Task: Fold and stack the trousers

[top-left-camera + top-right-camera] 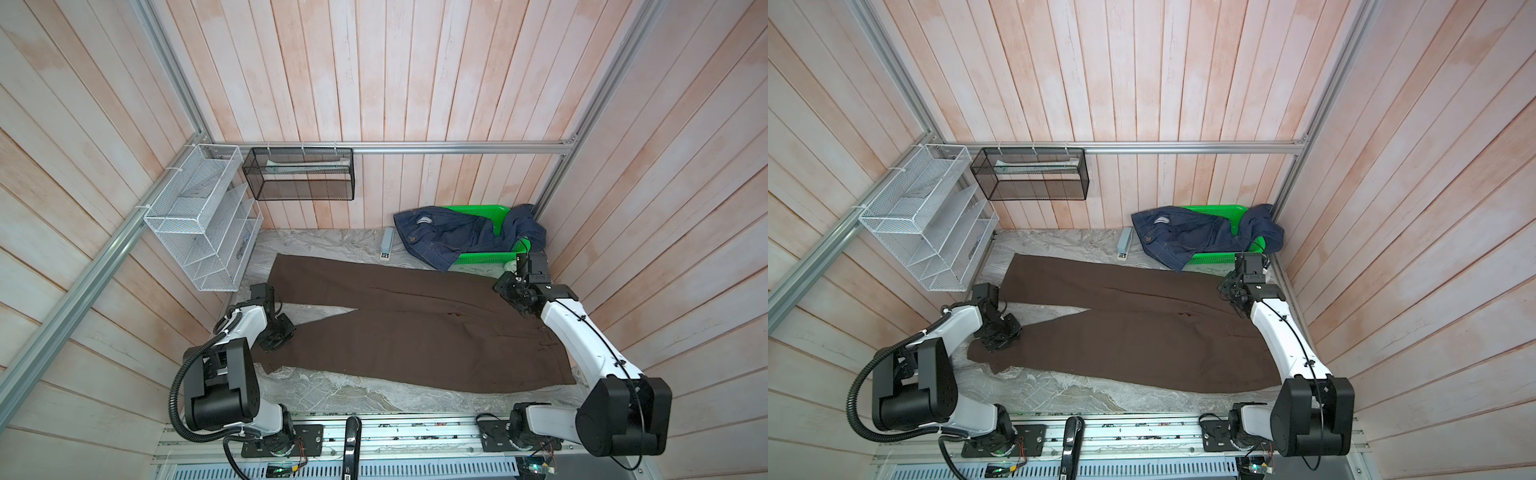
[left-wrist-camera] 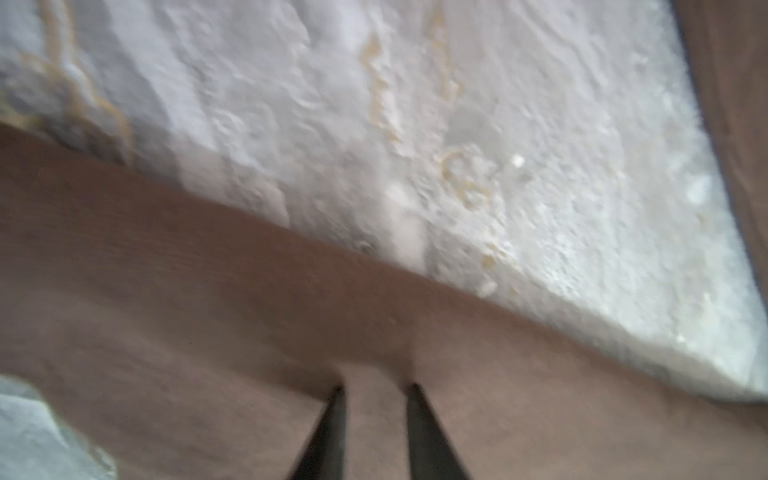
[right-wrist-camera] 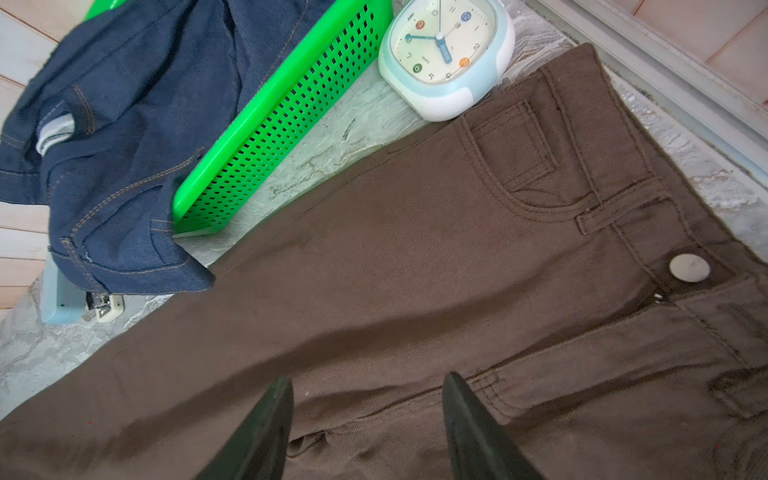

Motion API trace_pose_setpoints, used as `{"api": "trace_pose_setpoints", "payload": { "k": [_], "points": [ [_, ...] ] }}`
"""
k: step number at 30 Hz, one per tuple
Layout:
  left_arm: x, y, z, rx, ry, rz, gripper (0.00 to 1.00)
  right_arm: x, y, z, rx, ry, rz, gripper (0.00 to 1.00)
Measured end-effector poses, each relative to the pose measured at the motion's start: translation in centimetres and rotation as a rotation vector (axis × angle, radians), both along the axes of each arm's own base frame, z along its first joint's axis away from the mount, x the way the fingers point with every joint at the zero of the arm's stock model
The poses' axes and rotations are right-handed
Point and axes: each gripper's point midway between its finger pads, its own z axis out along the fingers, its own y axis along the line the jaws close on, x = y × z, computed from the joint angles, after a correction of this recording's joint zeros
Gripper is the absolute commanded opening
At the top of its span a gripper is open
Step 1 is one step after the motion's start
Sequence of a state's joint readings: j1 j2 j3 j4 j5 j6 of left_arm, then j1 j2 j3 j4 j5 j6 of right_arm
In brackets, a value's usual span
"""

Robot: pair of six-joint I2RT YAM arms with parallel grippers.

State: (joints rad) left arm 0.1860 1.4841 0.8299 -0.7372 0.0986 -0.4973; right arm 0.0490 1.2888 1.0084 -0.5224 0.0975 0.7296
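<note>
In both top views the trousers (image 1: 415,332) (image 1: 1142,336) lie flat and unfolded across the grey marbled tabletop (image 1: 332,390). The waist is toward the right edge and the two legs fan apart toward the left edge, one running to the far left and one nearer the front. The left gripper (image 1: 274,336) is down on the nearer leg close to its hem, by the left edge. The right gripper (image 1: 513,297) is over the waist end, toward the far right corner. In that corner a green basket (image 1: 486,257) holds a blue denim garment (image 1: 449,237) that spills over its rim, and a small pale block (image 1: 387,241) stands just beside it at the far edge. In the blurred left wrist view, the left gripper (image 2: 376,386) has its jaws partly open and closing over the flat brown cloth (image 2: 208,311), with the bare tabletop (image 2: 457,124) beyond the leg's edge. In the right wrist view, the right gripper (image 3: 369,376) has its jaws spread wide over the trousers' front, near the fly, with nothing between them but the cloth below. Whether they touch it I cannot tell. The pale waist button (image 3: 690,268) is done up, and a small clock (image 3: 446,54) stands just beside the waistband.
</note>
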Motion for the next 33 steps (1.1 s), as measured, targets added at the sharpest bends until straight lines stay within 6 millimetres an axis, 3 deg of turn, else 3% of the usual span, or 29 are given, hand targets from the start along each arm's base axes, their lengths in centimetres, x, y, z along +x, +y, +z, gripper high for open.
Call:
{"api": "trace_pose_setpoints", "payload": {
  "k": [2,6,7,9,10,12,15,23,27,30,32,33],
  "points": [
    [0.2,-1.0,0.7,0.002,-0.023,-0.038,0.01,-0.1,-0.1,0.4,-0.001,-0.010,-0.002,0.59],
    [0.4,-3.1,2.4,0.011,-0.074,-0.114,0.01,-0.2,-0.1,0.6,-0.001,-0.019,-0.003,0.59],
    [0.4,-3.2,2.9,0.017,-0.085,-0.122,0.11,-0.4,-0.1,0.5,0.000,-0.018,-0.003,0.59],
    [0.5,-3.0,3.4,0.038,-0.093,-0.126,0.49,-0.6,-0.1,0.3,-0.001,-0.012,-0.003,0.59],
    [0.6,-2.8,3.5,0.048,-0.091,-0.126,0.60,-0.7,-0.1,0.1,0.000,-0.008,-0.003,0.59],
    [0.8,-2.5,3.4,0.066,-0.081,-0.131,0.70,-0.9,-0.1,-0.3,0.000,0.000,-0.004,0.59],
    [1.4,-2.3,2.7,0.075,-0.053,-0.150,0.76,-1.1,-0.1,-0.7,0.000,0.011,-0.003,0.59],
    [3.9,-1.9,0.8,0.088,0.011,-0.204,0.79,-1.2,-0.1,-0.6,-0.001,0.007,-0.004,0.59],
    [3.8,-2.0,-0.5,0.082,0.055,-0.233,0.77,-1.2,-0.1,-0.6,-0.001,0.005,-0.003,0.59],
    [3.4,-2.0,-1.1,0.078,0.082,-0.251,0.69,-1.3,-0.1,-0.9,-0.001,0.009,-0.003,0.59],
    [3.2,-2.1,-1.2,0.077,0.088,-0.255,0.55,-1.3,-0.1,-1.0,-0.001,0.013,-0.003,0.59],
    [3.0,-2.2,-1.3,0.075,0.093,-0.257,0.43,-1.4,-0.1,-1.1,-0.001,0.014,-0.003,0.59]
  ]
}}
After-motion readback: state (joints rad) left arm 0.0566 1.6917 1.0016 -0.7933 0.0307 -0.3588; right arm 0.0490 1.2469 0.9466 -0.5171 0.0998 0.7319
